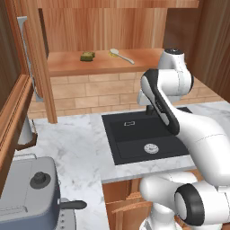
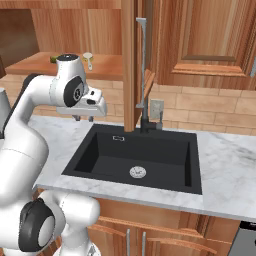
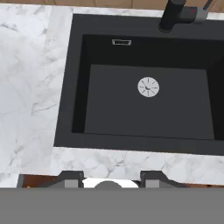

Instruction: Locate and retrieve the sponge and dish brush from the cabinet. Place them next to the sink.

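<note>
1. Cabinet point(image 1: 103, 27) is open, w/ door swung to the left; its grey bar handle point(image 1: 24, 49) shows at the left edge of left base view. Both task things lie on the wooden shelf point(image 1: 67, 67) inside, well above the tabletop point(image 1: 72, 143).
2. Sponge point(image 1: 87, 55): left of the two on the shelf, small olive-green block. I judge it light and soft, it squeezes under pressure, so take it across the short sides, near the middle, w/ gentle closing.
3. Dish brush point(image 1: 120, 55): just right of the sponge, apart from it, cream head to the left and thin handle pointing right-forward. Prob. light and stiff; handle is thin and maybe slippery, so I would grip across the handle close to the head, where balance is better.
4. Sink point(image 1: 143, 134): black basin below the shelf, nothing in it but the drain.
5. Pincer point(image 2: 84, 118): hangs over the sink's left side, pointing down, far from the shelf. Fingertips point(image 3: 72, 179) stand partly apart in hand view w/ nothing between them; it holds nothing.
</note>
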